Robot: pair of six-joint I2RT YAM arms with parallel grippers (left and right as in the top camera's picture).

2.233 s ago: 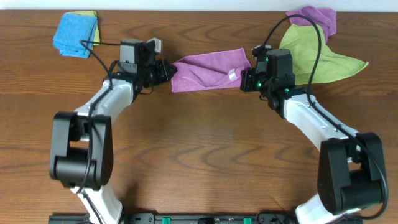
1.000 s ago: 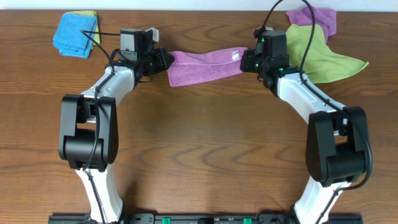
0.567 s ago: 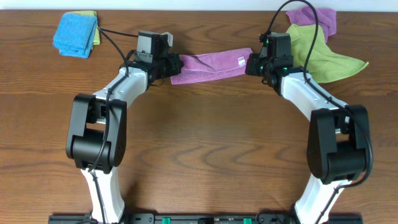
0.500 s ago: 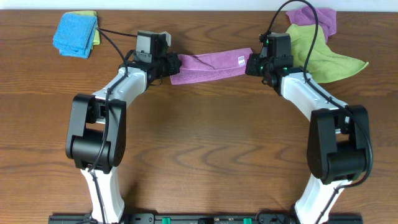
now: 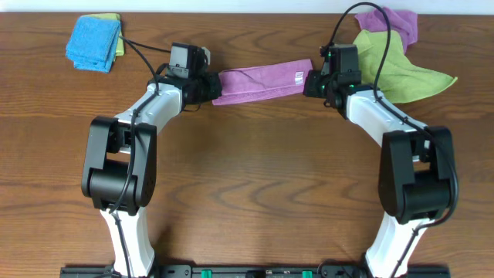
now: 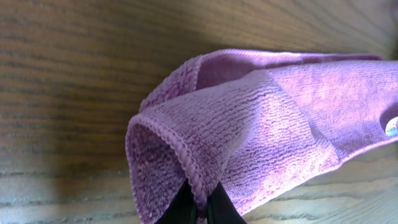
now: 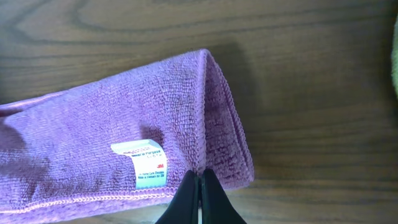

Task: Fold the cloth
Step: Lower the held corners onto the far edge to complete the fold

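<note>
The cloth [image 5: 258, 79] is a lilac towel stretched into a folded band between my two grippers at the back of the table. Its white tag [image 5: 298, 76] sits near the right end and shows in the right wrist view [image 7: 144, 163]. My left gripper [image 5: 211, 83] is shut on the band's left end; its fingers [image 6: 200, 208] pinch the hemmed edge of the cloth [image 6: 267, 118]. My right gripper [image 5: 310, 80] is shut on the right end, its fingers [image 7: 199, 185] pinching the hem of the cloth [image 7: 112, 124] beside the tag.
A lime-green cloth [image 5: 394, 66] lies spread at the back right with another purple cloth [image 5: 394, 22] behind it. A folded blue cloth [image 5: 93, 40] on a green one lies at the back left. Arm cables loop over the back edge.
Both grippers lowered the cloth and pulled it into a flatter, narrower band. In the last half second the left gripper eased slightly left.
</note>
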